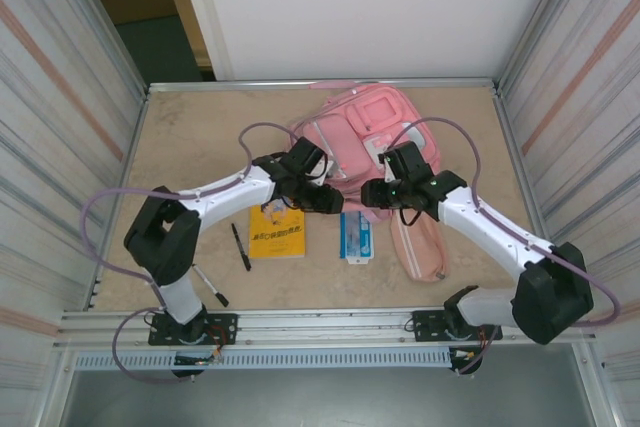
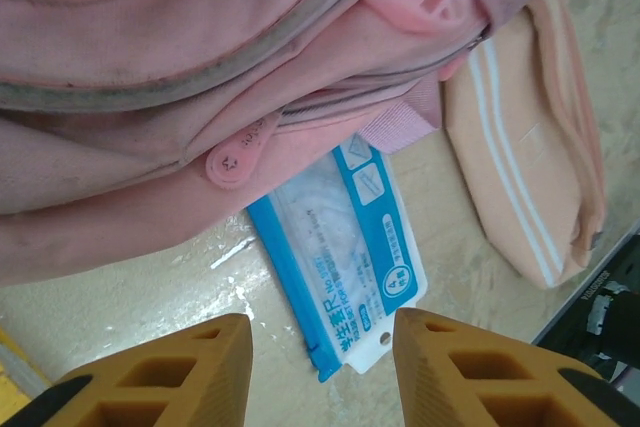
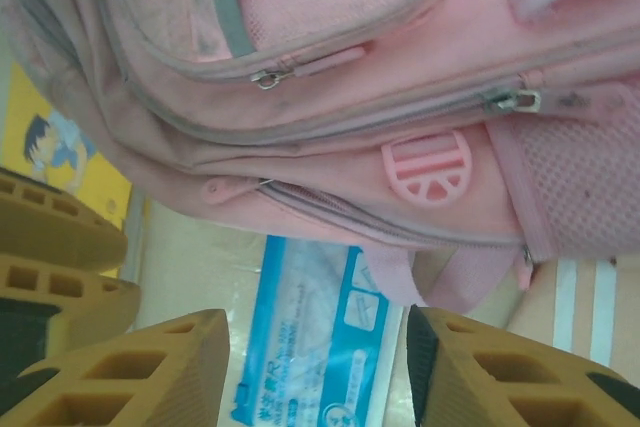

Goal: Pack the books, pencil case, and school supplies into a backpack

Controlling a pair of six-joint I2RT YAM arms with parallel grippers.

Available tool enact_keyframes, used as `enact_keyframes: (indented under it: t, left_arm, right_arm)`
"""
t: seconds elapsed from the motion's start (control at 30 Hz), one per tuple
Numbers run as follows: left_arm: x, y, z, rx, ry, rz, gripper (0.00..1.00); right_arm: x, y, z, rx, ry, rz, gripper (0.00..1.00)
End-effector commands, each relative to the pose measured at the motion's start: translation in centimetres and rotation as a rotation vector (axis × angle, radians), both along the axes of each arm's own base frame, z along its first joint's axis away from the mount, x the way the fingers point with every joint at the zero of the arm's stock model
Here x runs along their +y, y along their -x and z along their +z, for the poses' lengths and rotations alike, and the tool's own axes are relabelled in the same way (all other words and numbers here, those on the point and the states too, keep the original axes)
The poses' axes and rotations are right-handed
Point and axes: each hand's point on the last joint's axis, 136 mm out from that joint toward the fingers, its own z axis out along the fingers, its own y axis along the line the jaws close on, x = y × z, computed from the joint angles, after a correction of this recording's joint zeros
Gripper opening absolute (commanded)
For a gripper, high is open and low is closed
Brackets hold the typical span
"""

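The pink backpack (image 1: pixel 368 137) lies at the back of the table, its zips shut (image 3: pixel 350 77). The blue-and-white packet (image 1: pixel 355 237) lies flat at its near edge, partly under a strap (image 2: pixel 345 247). My left gripper (image 1: pixel 328 199) hovers over the packet's left side, open (image 2: pixel 322 332), nothing between its fingers. My right gripper (image 1: pixel 373 195) faces it from the right, also open and holding nothing (image 3: pixel 318 332). The yellow book (image 1: pixel 277 232) lies left of the packet. The pale-pink pencil case (image 1: pixel 420 247) lies to the packet's right. A black pen and a white one with a black end lie further left.
Metal rails edge the table (image 1: pixel 200 147) on all sides, and striped walls close in left and right. The two grippers hang close together just in front of the backpack; the left gripper's fingers (image 3: pixel 50 247) show at the right wrist view's left edge.
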Motion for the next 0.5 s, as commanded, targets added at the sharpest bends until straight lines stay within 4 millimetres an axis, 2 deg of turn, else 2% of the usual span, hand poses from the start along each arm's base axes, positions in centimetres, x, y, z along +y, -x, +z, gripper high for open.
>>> enact_keyframes:
  t: [0.0, 0.07, 0.17, 0.37, 0.47]
  left_arm:
    - [-0.9, -0.5, 1.8, -0.007, 0.046, -0.001, 0.41]
    - [-0.4, -0.6, 2.2, -0.024, 0.039, 0.024, 0.41]
    - [0.5, -0.5, 2.9, -0.024, 0.046, 0.037, 0.41]
    - [3.1, 0.1, 2.6, -0.003, 0.073, 0.070, 0.43]
    - [3.6, 0.5, 2.9, 0.010, 0.102, 0.069, 0.44]
  right_arm:
    - [2.2, -0.5, -0.2, -0.119, 0.063, 0.338, 0.51]
    - [3.3, -0.2, -0.8, -0.156, 0.108, 0.511, 0.52]
    - [3.4, -0.7, -2.1, -0.211, 0.253, 0.700, 0.51]
    - [2.6, -3.6, -5.0, -0.211, 0.432, 0.885, 0.49]
    - [2.7, -3.9, -7.0, -0.179, 0.471, 0.983, 0.47]
